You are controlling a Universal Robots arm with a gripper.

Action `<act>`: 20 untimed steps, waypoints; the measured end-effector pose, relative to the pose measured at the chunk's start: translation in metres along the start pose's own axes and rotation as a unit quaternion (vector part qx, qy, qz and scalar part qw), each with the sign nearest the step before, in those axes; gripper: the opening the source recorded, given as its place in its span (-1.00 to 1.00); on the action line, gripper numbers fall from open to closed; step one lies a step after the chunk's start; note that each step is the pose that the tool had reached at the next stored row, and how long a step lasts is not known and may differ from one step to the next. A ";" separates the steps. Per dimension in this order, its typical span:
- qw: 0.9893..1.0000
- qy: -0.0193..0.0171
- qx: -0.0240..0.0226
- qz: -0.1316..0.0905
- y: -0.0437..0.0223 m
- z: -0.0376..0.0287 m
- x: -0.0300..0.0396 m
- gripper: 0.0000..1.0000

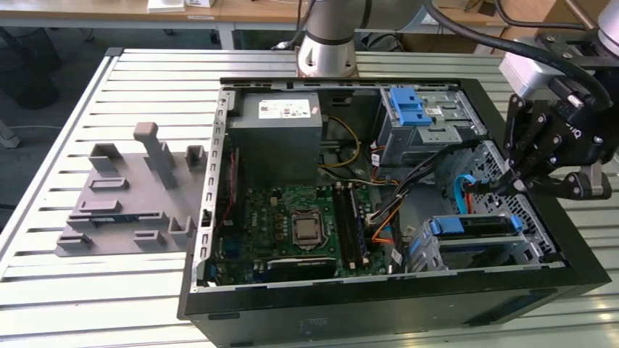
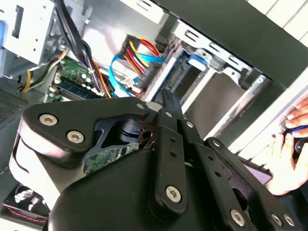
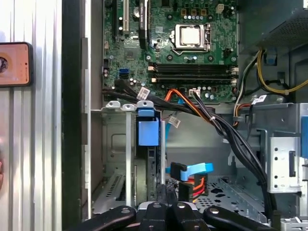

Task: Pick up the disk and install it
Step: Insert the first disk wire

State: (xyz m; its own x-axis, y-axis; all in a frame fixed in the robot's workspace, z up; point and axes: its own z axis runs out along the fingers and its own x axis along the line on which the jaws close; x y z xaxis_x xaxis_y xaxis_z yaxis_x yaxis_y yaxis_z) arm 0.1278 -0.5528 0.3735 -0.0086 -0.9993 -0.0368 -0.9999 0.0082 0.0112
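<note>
Fingers [image 2: 168,102] pressed together and empty, you are holding the gripper [image 1: 508,186] just above the disk [image 1: 472,226] at its end by the case [image 1: 387,299] side wall, the long axis running toward the motherboard [image 1: 290,217].

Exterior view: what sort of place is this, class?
Probably a robotics lab workbench: an open computer case lies on a slatted metal table, a grey parts fixture beside it, a robot arm mounted behind.

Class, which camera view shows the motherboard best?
The exterior view: the motherboard lies nearly whole inside the case. The first wrist view crops it to the socket and memory slots; the second wrist view catches a sliver of motherboard behind cables.
</note>
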 end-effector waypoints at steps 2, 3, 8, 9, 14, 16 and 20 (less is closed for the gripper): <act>1.000 0.000 0.001 0.000 -0.0004 0.0003 -0.0056 -0.79; 1.000 0.001 0.001 0.000 -0.0005 0.0003 -0.0076 -0.79; 1.000 0.000 0.005 0.000 -0.0010 0.0014 -0.0104 -0.79; 1.000 0.001 0.005 0.000 -0.0010 0.0013 -0.0104 -0.79; 1.000 0.003 0.005 0.000 -0.0009 0.0015 -0.0124 -0.79; 1.000 0.006 0.005 -0.001 -0.0009 0.0020 -0.0151 -0.79; 1.000 0.013 0.006 -0.002 -0.0009 0.0037 -0.0187 -0.65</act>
State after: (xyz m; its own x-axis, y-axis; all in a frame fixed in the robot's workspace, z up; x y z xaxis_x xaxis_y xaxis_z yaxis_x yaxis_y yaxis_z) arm 0.1288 -0.5340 0.3705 -0.0043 -0.9999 -0.0118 -1.0000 0.0043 -0.0011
